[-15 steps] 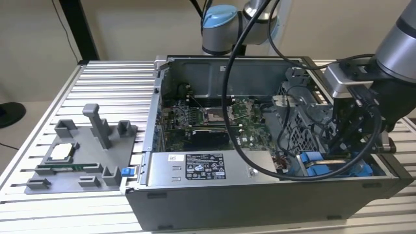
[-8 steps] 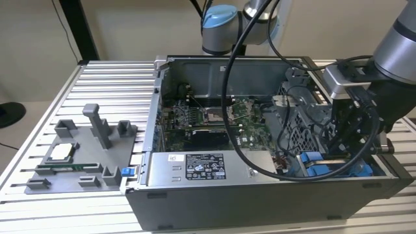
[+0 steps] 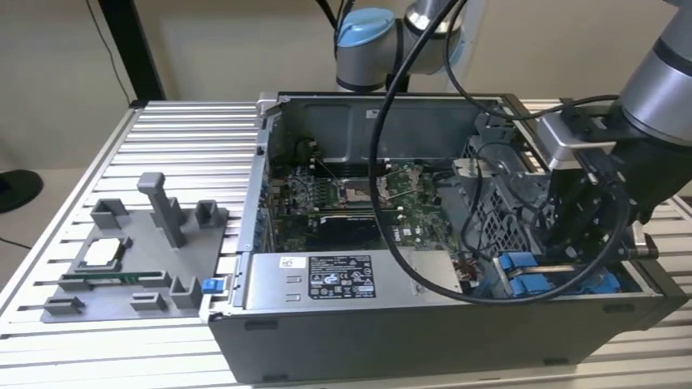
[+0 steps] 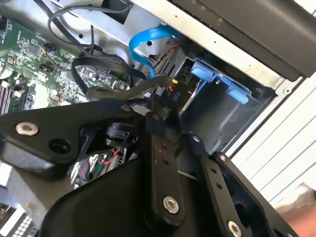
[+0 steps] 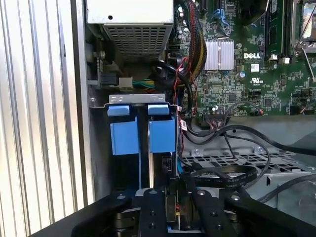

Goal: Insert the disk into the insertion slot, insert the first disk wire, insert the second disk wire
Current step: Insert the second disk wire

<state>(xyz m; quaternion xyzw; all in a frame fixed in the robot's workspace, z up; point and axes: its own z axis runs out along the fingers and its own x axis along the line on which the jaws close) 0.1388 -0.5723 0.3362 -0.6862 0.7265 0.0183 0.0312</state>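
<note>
The disk's bright blue frame (image 5: 142,134) sits in the insertion slot (image 5: 101,163), a grey bay at the case's front corner on the exterior view's right; the blue frame (image 3: 524,274) shows there too. My gripper (image 5: 174,200) hangs just behind that bay, shut on a black disk wire connector (image 4: 170,90) whose black cable trails back toward the motherboard. In the second wrist view the connector points at the grey bay (image 4: 212,116) beside the blue tabs (image 4: 219,81), right up against the disk. In the exterior view my gripper (image 3: 565,243) reaches down into the case.
A silver power-supply box (image 3: 324,279) lies along the case's front. The green motherboard (image 3: 346,203) fills the floor. A perforated grey cage (image 3: 503,211) stands beside the gripper. A loose blue flat cable (image 4: 148,39) and black cables (image 5: 232,173) crowd the bay. A grey fixture (image 3: 135,259) lies outside.
</note>
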